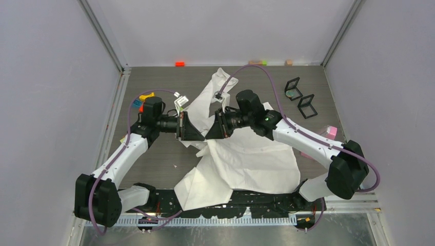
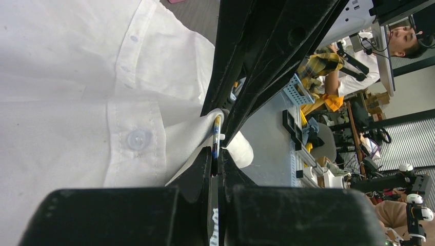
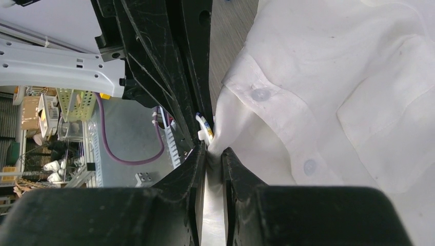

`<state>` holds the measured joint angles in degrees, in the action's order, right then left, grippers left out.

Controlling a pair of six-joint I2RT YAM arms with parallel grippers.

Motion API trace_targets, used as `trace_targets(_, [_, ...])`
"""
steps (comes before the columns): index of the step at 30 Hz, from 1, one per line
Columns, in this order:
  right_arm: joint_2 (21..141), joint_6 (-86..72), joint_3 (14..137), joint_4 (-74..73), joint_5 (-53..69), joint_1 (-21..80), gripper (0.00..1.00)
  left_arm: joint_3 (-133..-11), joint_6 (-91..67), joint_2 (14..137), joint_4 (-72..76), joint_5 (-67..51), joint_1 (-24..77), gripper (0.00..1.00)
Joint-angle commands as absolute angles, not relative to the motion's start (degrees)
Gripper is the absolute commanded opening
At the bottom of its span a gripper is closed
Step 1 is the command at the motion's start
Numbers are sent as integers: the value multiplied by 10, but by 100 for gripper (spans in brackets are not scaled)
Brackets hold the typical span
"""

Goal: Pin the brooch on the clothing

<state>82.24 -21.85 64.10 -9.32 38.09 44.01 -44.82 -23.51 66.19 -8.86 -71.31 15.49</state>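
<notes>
White shirt (image 1: pixel 256 159) spread out, buttoned front edge lifted. Left gripper (image 2: pixel 215 154) clenched on brooch (image 2: pixel 217 136); right gripper (image 3: pixel 214 152) pinching shirt fold. Advised: hold fold taut, push brooch squarely into cloth

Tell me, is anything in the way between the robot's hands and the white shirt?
Nothing I can see. The left hand pinches a thin blue-and-yellow piece, probably the brooch, right against a raised fold of the shirt, and the right hand grips that fold.
</notes>
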Motion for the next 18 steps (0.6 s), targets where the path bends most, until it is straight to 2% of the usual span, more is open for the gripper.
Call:
trace_targets(1, [835, -213, 653, -49, 286, 444, 2, -461, -252, 650, -73, -783, 184, 0])
trace_targets(8, [796, -219, 613, -18, 210, 443, 1, -485, -190, 656, -152, -761, 184, 0])
trace_targets(18, [772, -229, 586, -3, 174, 437, 1, -491, -176, 655, -175, -734, 175, 0])
